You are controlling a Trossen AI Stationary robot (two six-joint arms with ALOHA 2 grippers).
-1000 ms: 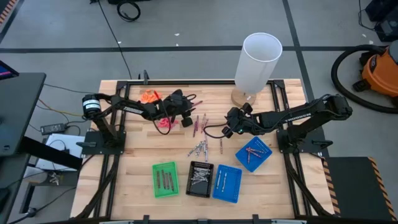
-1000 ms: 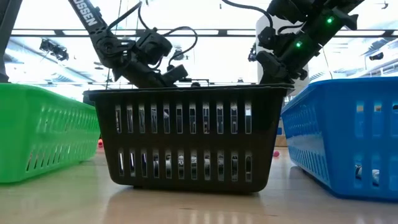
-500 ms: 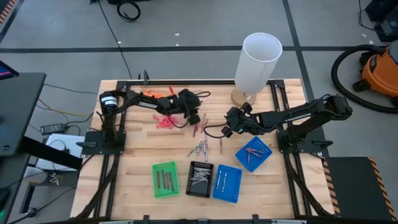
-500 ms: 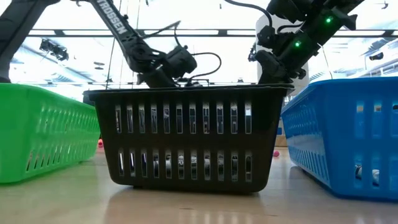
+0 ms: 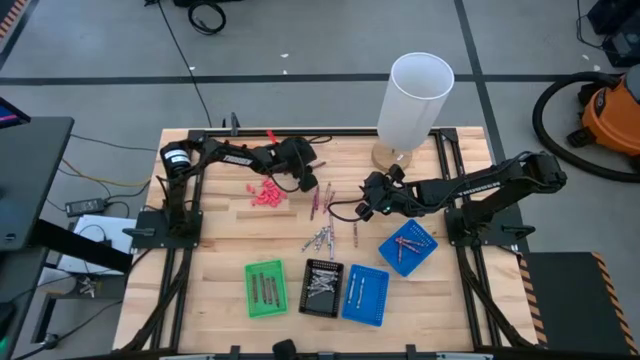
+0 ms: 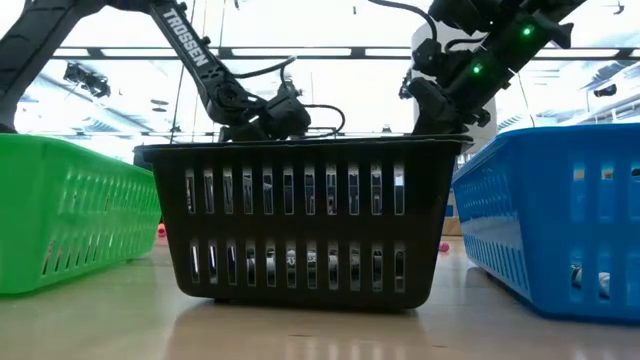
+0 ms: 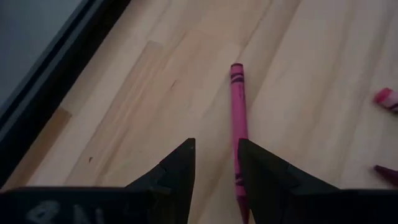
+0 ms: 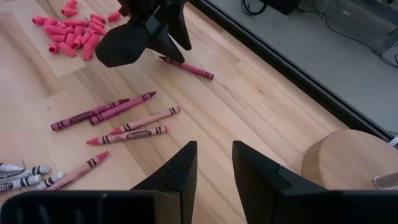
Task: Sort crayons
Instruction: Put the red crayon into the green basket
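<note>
Nearest the table's front edge stand the trays, a green tray (image 5: 265,288), a black tray (image 5: 321,288) and a blue tray (image 5: 365,294), with a second blue tray (image 5: 407,246) to the right; each holds crayons, so sorting looks partly done. Beyond them lies a loose grey pile (image 5: 318,239), then several red crayons (image 8: 112,117) still unsorted. The right gripper (image 5: 366,201) hangs just past these, fingers narrowly apart and empty (probably waiting its turn). Farther back, the left gripper (image 7: 214,158) hovers low over a lone red crayon (image 7: 237,118), jaws a narrow gap apart, holding nothing; the crayon lies just beside one finger, so it seems lined up for a pick. Pink bits (image 5: 265,194) sit nearby.
</note>
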